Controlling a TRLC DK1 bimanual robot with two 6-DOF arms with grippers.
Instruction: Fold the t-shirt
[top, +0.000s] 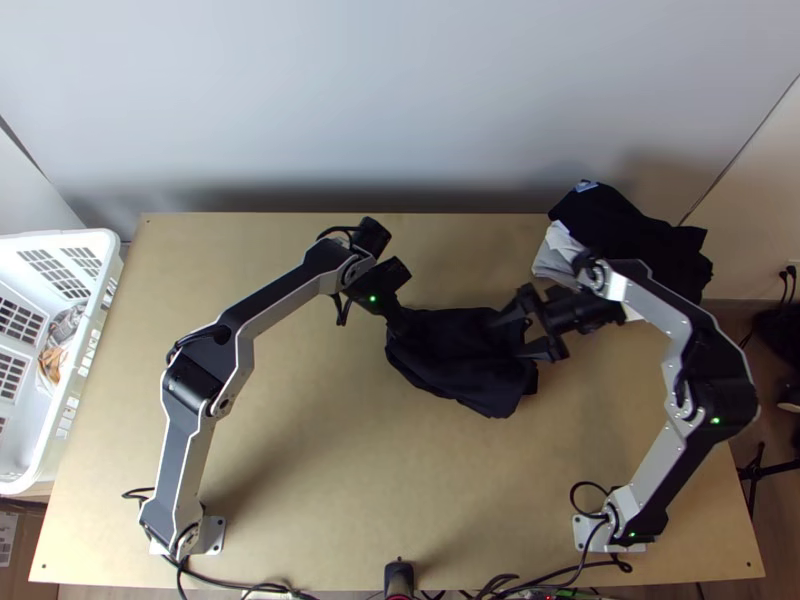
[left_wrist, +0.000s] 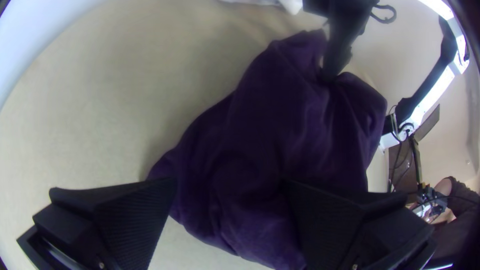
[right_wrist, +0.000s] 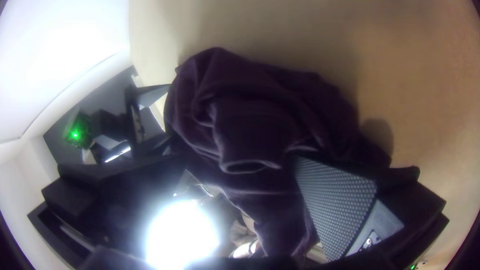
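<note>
Right wrist view picks out an opening in the bunched dark cloth t-shirt (top: 455, 352); top view has it on the light wooden table (top: 330, 470), both arms angling inward, black left end effector (top: 400, 318) spread, black right end effector (top: 508, 336) gaping too

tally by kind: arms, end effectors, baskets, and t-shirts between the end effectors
left arm, right arm: 2
left end effector, right end effector: 2
basket: 1
t-shirt: 1
total: 6
</note>
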